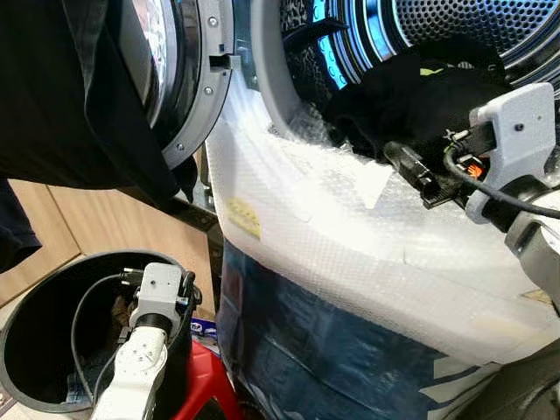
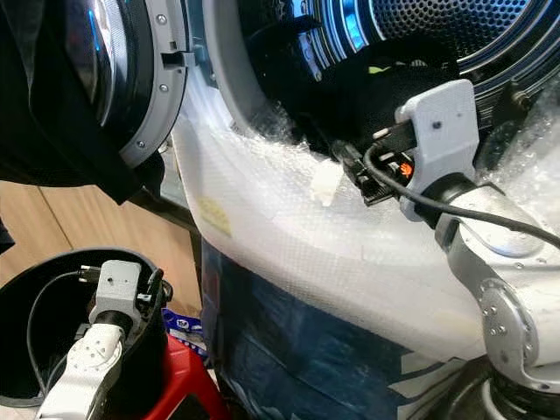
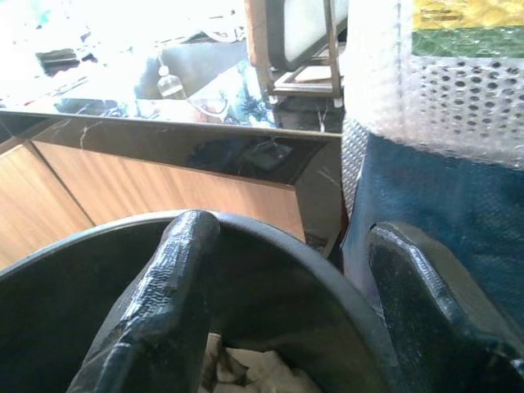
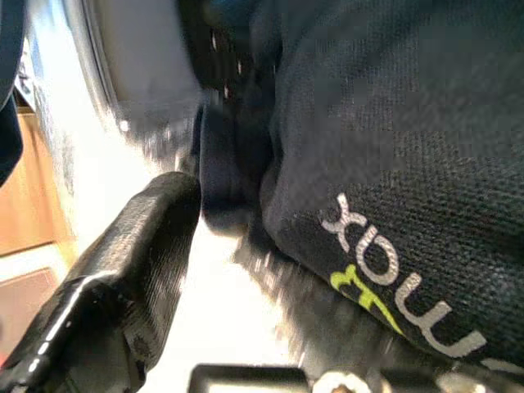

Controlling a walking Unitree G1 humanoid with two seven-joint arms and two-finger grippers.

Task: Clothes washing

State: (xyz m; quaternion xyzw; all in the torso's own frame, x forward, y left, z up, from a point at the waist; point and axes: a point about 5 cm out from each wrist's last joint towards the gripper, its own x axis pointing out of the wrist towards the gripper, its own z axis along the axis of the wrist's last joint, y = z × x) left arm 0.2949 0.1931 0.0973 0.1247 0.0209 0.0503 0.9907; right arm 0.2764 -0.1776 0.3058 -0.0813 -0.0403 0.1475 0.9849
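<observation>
The right gripper sits at the lip of the washing machine drum, its black fingers reaching toward the dark garment heaped just inside the opening. In the right wrist view 1 finger lies beside the cloth, which bears white and yellow-green lettering; whether the gripper is spread or pinching the fabric I cannot tell. The garment lies straight ahead of this gripper and slightly deeper into the drum, so the right arm is clearly the nearer one. The left gripper hangs low with its 2 fingers spread apart over the rim of the black bucket, where pale cloth shows at the bottom. The door stands swung open to the left, another dark cloth draped over it
</observation>
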